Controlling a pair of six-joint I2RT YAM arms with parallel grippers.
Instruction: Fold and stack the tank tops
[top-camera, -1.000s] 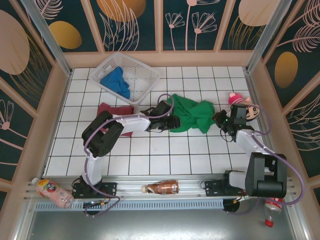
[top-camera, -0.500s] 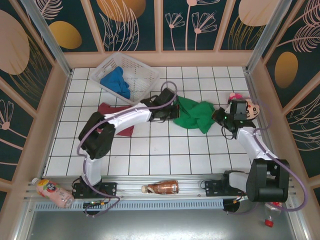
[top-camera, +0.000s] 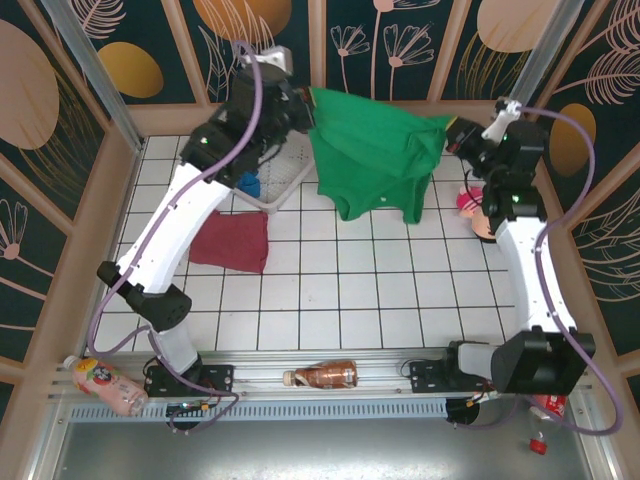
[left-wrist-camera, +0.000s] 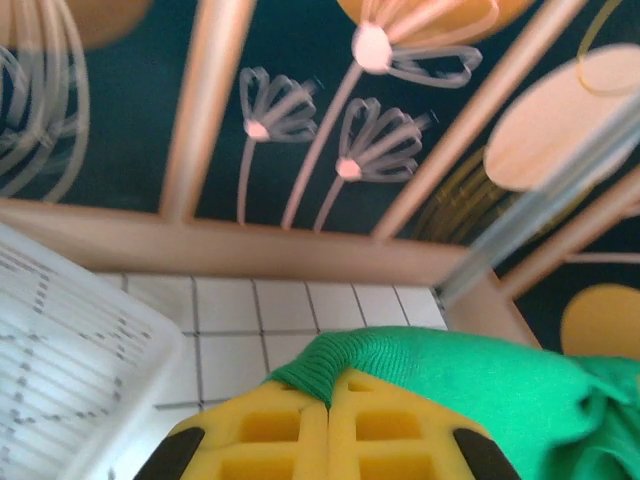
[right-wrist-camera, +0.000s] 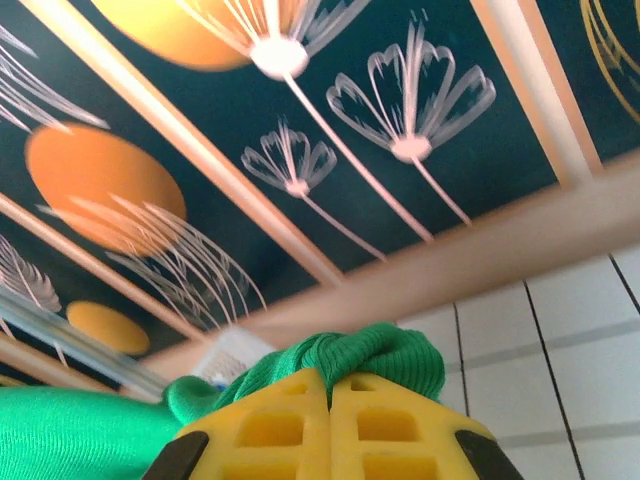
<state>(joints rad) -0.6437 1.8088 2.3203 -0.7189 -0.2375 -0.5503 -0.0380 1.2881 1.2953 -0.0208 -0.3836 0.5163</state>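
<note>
- Top external: my left tool (top-camera: 303, 105) and right tool (top-camera: 455, 137) each pinch a corner of the green top (top-camera: 375, 150).
- I hold it aloft so it hangs open, ready for folding.

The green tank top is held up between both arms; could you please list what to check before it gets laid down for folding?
1. Left gripper shut on green tank top edge: ok.
2. Right gripper shut on its other edge: ok.
3. Cloth hanging flat: not ok, its right side is bunched.
4. Hem off the table: cannot tell.
5. Bare tiles beside maroon tank top for laying down: ok.
</note>
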